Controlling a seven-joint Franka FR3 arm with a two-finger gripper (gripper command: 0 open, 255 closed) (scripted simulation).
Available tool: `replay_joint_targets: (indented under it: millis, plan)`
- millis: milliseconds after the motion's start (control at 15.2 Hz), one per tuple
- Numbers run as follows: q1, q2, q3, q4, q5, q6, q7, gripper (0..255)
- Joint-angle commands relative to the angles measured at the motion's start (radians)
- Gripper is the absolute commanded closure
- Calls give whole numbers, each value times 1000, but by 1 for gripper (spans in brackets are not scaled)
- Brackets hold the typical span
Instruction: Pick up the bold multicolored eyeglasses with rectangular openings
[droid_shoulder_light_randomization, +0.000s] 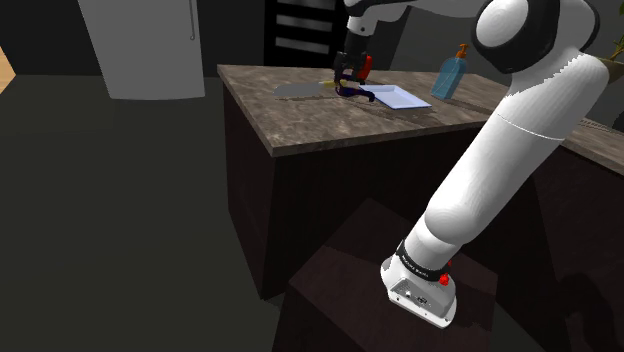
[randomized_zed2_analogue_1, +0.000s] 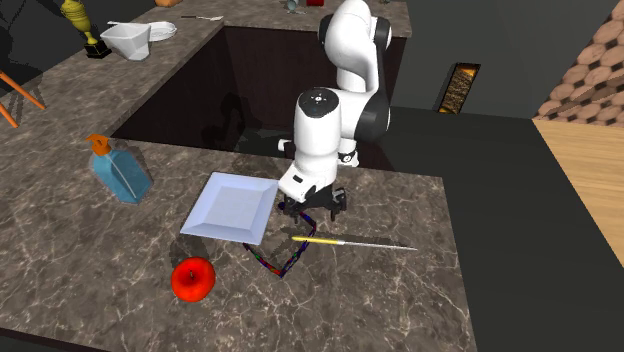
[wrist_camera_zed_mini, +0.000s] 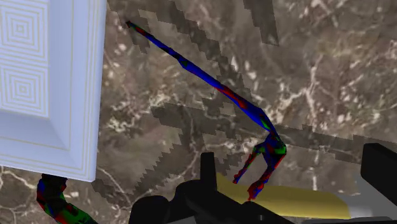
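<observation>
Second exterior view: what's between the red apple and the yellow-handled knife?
The multicolored eyeglasses lie on the counter there, between red apple and knife, in the second exterior view.

The glasses (wrist_camera_zed_mini: 210, 83) are mottled blue, red and green. The plate (randomized_zed2_analogue_1: 232, 205) is pale white with a nested-square pattern, the table (randomized_zed2_analogue_1: 400, 290) brown, marbled with white veins, the apple (randomized_zed2_analogue_1: 192, 278) red, the bottle (randomized_zed2_analogue_1: 122, 176) blue, orange-capped.
</observation>
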Motion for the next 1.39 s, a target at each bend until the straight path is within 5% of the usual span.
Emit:
replay_joint_targets:
  millis: [0, 330, 396, 1320]
  plan:
    - [-1, 4, -1, -20, 2, 24, -2, 0]
    - [-1, 9, -1, -63, 4, 71, -3, 0]
    - [-1, 10, -1, -61, 4, 70, -2, 255]
    - [-1, 3, -1, -1, 2, 5, -2, 255]
